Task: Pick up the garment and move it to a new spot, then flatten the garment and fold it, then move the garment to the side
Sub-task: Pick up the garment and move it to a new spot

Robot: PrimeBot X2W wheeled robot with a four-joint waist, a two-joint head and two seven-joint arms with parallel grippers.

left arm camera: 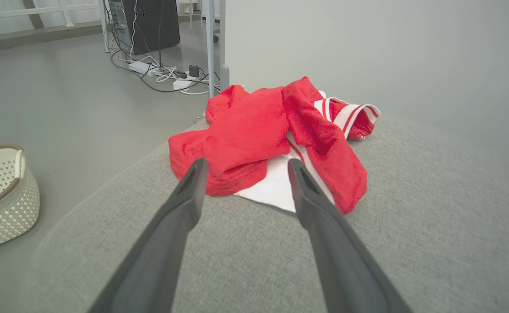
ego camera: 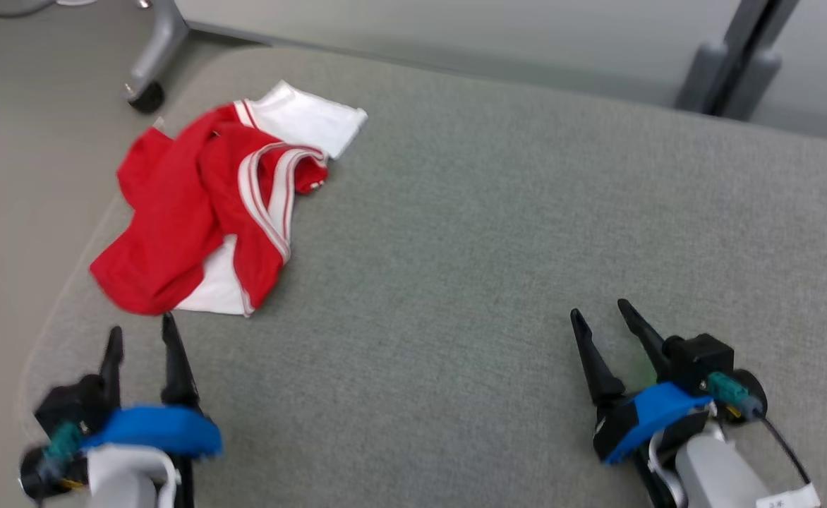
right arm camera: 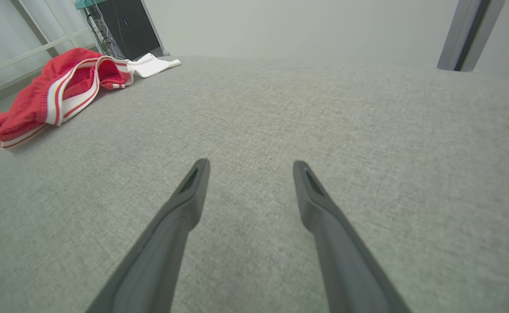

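A crumpled red and white garment (ego camera: 205, 201) with striped trim lies near the far left corner of the grey padded surface (ego camera: 498, 233). My left gripper (ego camera: 140, 337) stands open just short of its near edge, fingertips apart and empty. Through the left wrist camera the garment (left arm camera: 259, 134) sits straight ahead of the left gripper (left arm camera: 246, 167), the tips almost at its red hem. My right gripper (ego camera: 600, 314) is open and empty at the lower right, far from the cloth. From the right wrist, the garment (right arm camera: 59, 95) lies at the far left, beyond the right gripper (right arm camera: 250, 167).
The padded surface has a rounded edge at the left (ego camera: 53, 317), with floor beyond it. A wheeled metal leg (ego camera: 149, 67) stands behind the garment. A white woven basket (left arm camera: 0, 195) sits on the floor to the left. Cables and a dark cabinet (left arm camera: 150, 26) lie farther back.
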